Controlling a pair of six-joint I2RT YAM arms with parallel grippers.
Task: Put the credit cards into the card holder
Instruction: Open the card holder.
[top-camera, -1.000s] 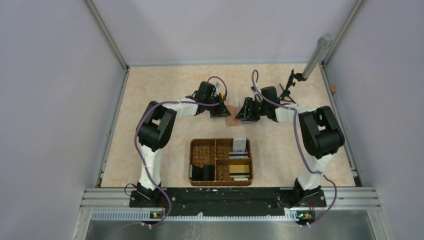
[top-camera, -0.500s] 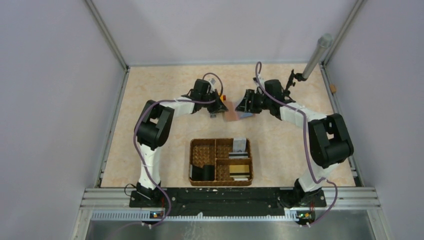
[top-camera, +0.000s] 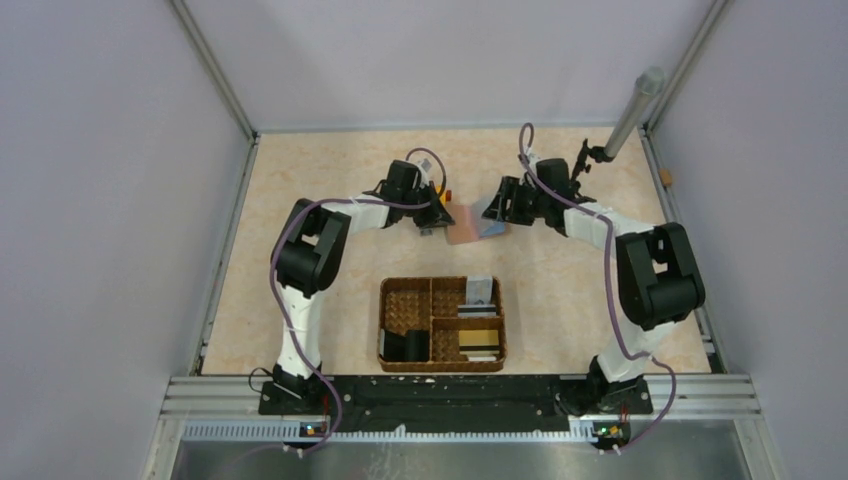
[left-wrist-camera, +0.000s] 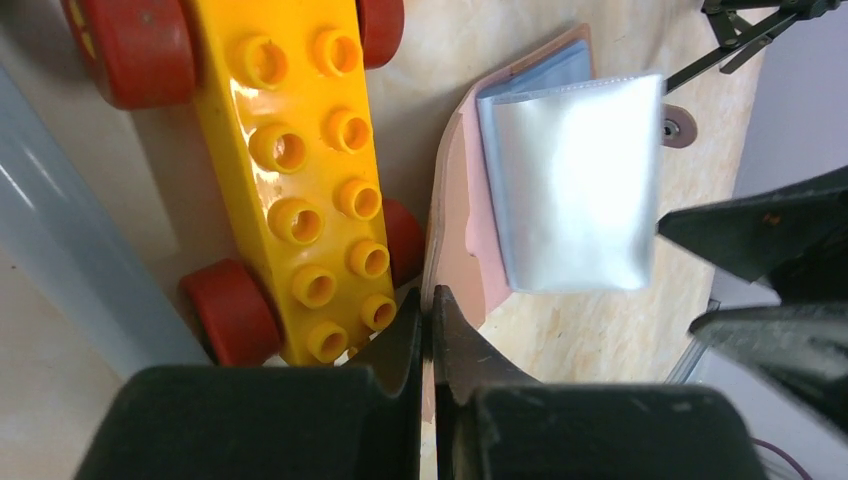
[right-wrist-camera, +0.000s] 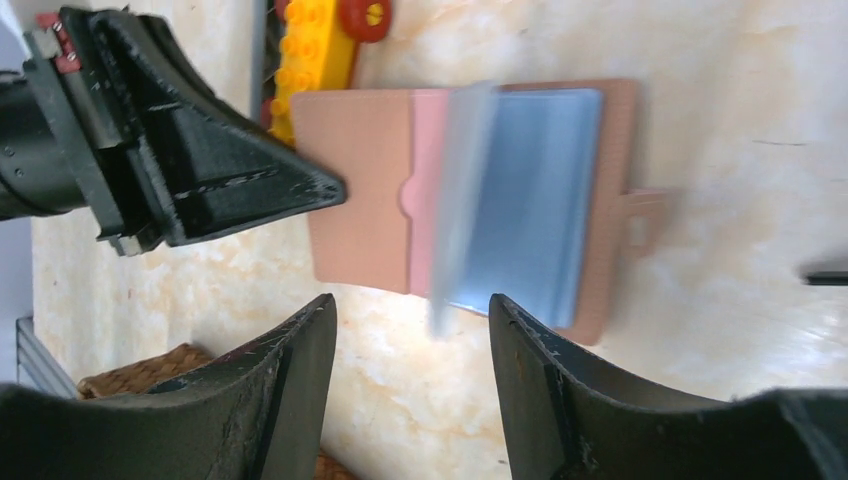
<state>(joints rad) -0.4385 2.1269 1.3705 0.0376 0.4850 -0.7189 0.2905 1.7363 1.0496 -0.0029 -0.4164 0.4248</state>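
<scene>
Card holder (top-camera: 472, 230) is lying open on the table, far centre, between the two grippers, clear sleeves (left-wrist-camera: 570, 180) showing. Left gripper (left-wrist-camera: 428, 300) is pinching shut on its left cover edge. Right gripper (right-wrist-camera: 410, 310) is hovering over it with fingers spread, gripping nothing. Yellow toy brick car (left-wrist-camera: 300, 170) is sitting just left of the holder. Credit cards (top-camera: 479, 337) are sitting in the right compartments of the woven basket (top-camera: 390, 300), near centre.

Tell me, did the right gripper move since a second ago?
Yes. In the top view the right gripper now sits farther from the woven basket than before, having drawn back toward the far side, and its jaws are open.
</scene>
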